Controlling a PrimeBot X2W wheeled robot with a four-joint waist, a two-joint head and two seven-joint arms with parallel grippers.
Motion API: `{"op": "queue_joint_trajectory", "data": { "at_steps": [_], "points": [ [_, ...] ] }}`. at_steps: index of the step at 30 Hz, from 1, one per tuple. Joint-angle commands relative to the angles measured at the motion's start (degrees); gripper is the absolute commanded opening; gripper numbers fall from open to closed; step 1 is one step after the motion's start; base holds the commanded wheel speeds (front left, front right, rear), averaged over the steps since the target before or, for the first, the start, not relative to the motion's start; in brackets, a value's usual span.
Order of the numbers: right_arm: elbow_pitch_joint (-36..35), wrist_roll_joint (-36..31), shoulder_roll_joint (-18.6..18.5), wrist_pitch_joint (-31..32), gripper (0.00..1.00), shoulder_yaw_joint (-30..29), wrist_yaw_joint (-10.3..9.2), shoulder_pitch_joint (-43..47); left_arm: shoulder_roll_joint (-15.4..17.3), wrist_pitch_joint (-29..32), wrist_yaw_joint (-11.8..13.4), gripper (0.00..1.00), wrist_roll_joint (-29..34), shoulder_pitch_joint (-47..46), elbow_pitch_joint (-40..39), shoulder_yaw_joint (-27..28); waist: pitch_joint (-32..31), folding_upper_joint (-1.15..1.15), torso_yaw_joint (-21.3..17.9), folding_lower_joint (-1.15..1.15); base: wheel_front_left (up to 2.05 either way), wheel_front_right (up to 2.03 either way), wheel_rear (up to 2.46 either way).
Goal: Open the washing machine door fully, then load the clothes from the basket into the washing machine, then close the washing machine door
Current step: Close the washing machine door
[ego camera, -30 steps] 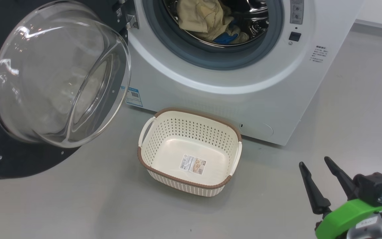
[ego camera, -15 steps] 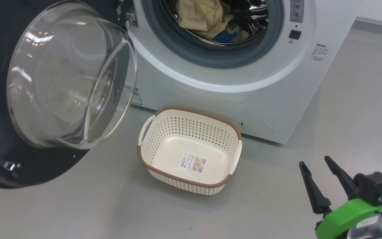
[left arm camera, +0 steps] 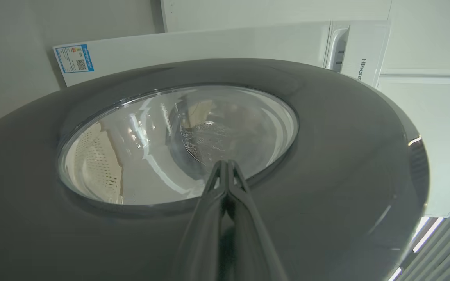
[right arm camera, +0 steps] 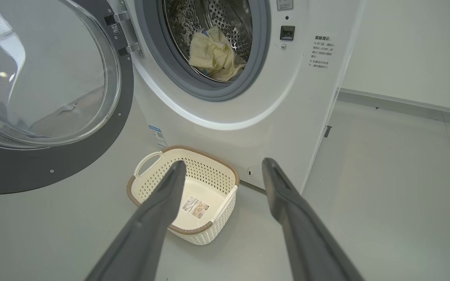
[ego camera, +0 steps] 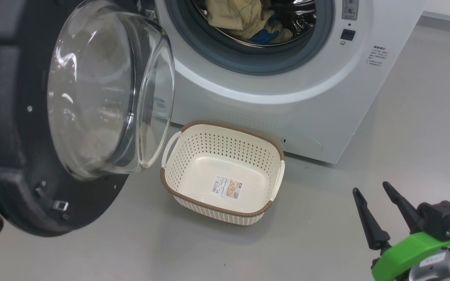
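The washing machine (ego camera: 287, 97) stands with its drum exposed, and pale-yellow clothes (ego camera: 240, 17) with a blue cuff lie inside it. The washing machine door (ego camera: 10, 117) hangs half-swung at the left, its glass bowl facing the basket. The cream basket (ego camera: 225, 125) sits empty on the floor before the machine, a label on its bottom. In the left wrist view my left gripper (left arm camera: 225, 163) is shut, with nothing in it, and its tips rest against the door's (left arm camera: 346, 156) outer face at the glass edge. My right gripper (ego camera: 370, 187) hovers open at the lower right, well away from the basket.
Grey floor (ego camera: 404, 117) surrounds the machine. In the right wrist view a white wall and a baseboard (right arm camera: 404, 101) run to the machine's right. A blue sticker (right arm camera: 155, 134) sits low on the machine's front.
The door has swung towards the machine's opening, its glass bowl now nearer the basket. The right gripper has stayed where it was, still open.
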Motion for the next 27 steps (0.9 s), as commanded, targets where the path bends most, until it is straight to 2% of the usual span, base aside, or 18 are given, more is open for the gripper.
{"op": "queue_joint_trajectory", "data": {
  "at_steps": [1,14,27],
  "points": [
    [-1.7,0.33,-1.06,-0.85,1.0,0.72,0.01,-2.93,1.29,1.31,-0.37,0.0,-0.81,-0.85,-3.29,0.57,0.1,0.0,-0.13,0.0,0.0,0.0,0.0],
    [-1.28,0.48,-0.85,-1.53,1.0,0.7,0.01,-4.18,-3.96,6.4,2.45,0.0,-4.38,1.92,-15.24,-2.09,1.28,0.0,-1.83,0.0,0.0,0.0,0.0],
    [-0.07,0.72,-0.51,-2.38,1.0,1.47,0.01,-5.23,-6.23,8.89,4.3,0.0,-5.01,3.64,-21.96,-4.61,1.25,0.0,-3.76,0.0,0.0,0.0,0.0]
  ]
}}
